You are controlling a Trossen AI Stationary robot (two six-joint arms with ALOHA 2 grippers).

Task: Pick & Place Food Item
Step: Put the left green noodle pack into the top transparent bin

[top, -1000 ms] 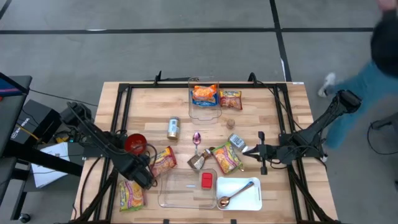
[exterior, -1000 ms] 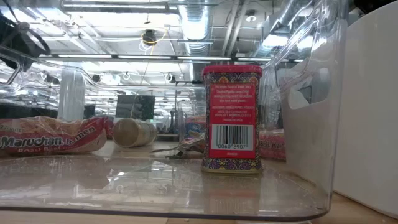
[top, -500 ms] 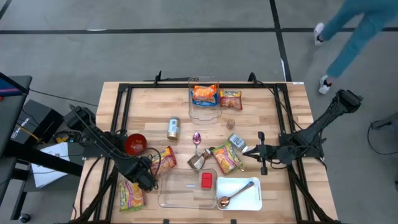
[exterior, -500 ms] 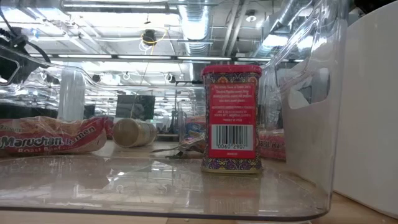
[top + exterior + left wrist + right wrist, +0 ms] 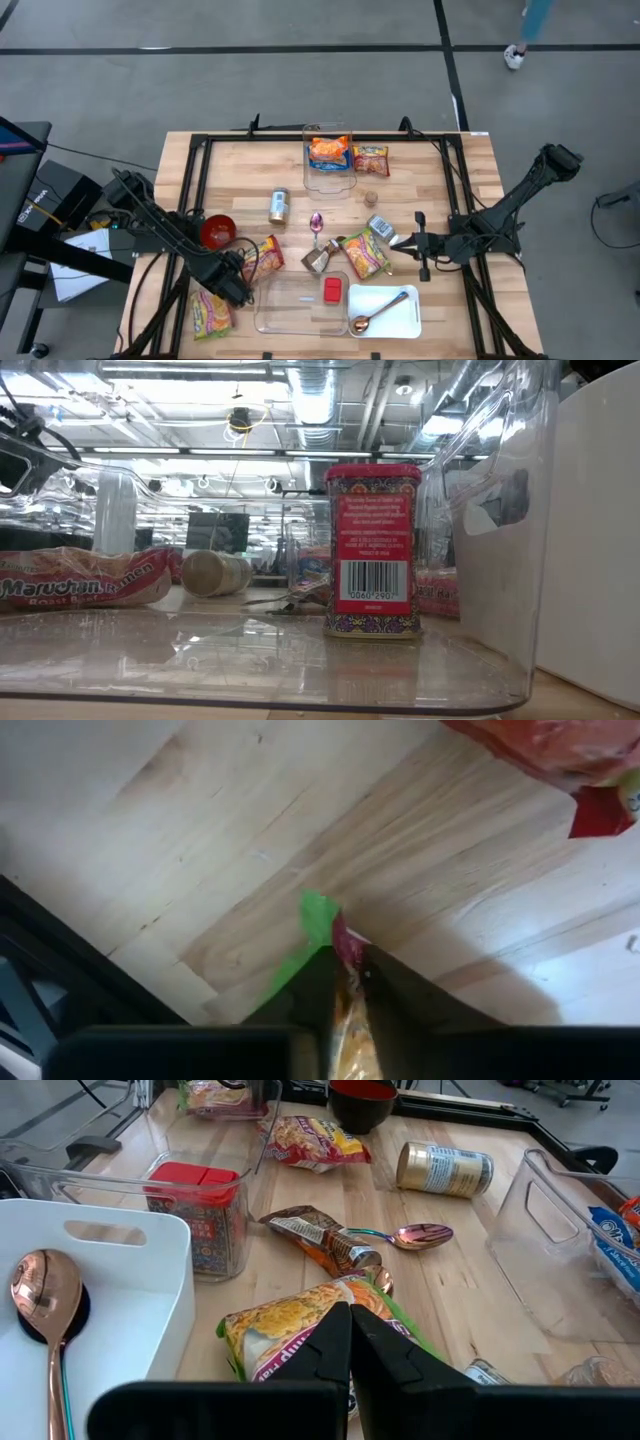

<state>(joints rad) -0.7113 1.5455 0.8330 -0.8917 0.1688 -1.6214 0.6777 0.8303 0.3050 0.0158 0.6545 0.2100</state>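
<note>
Left claw (image 5: 226,292) down at the near left corner of the wooden surface (image 5: 240,170), clamped on the edge of a ramen packet (image 5: 210,313); in the left wrist view, fingers (image 5: 392,990) pinched on the packet's thin crimped edge (image 5: 348,982), beside the wrapper's own green end (image 5: 314,916). Second ramen packet (image 5: 263,257) just beside, next to a red bowl (image 5: 217,230). Clear bin (image 5: 300,302) near the front, holding a red tin (image 5: 332,291) upright; same tin (image 5: 372,548) in the low view, barcode facing the camera. White tray (image 5: 385,311) touching the bin's right side, copper spoon (image 5: 375,313) lying in it. Right claw (image 5: 421,245) together, gripping nothing, hovering right of centre above a green-and-yellow soup packet (image 5: 290,1320). Gold can (image 5: 278,205) on its side mid-surface. Second clear bin (image 5: 328,158) at the far edge, orange packet (image 5: 328,151) inside
</note>
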